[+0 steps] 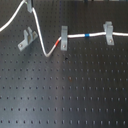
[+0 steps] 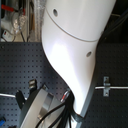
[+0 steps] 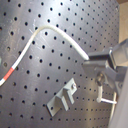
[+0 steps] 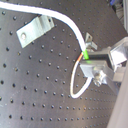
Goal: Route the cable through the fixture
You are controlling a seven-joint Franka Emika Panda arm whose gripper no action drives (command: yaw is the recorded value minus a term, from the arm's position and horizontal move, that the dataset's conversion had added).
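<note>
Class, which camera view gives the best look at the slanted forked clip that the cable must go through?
The first exterior view: the slanted clip shows whole, prongs apart and empty, with the cable passing beside it. Both wrist views show it too, though only from above at an angle. In the second exterior view the arm fills the frame and hides it.

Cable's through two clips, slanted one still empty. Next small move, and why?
Probably carry the held cable sideways until it hangs over the fixture, then lower. In the first exterior view the cable rises past it, not between its prongs; the gripper appears shut on the cable.
</note>
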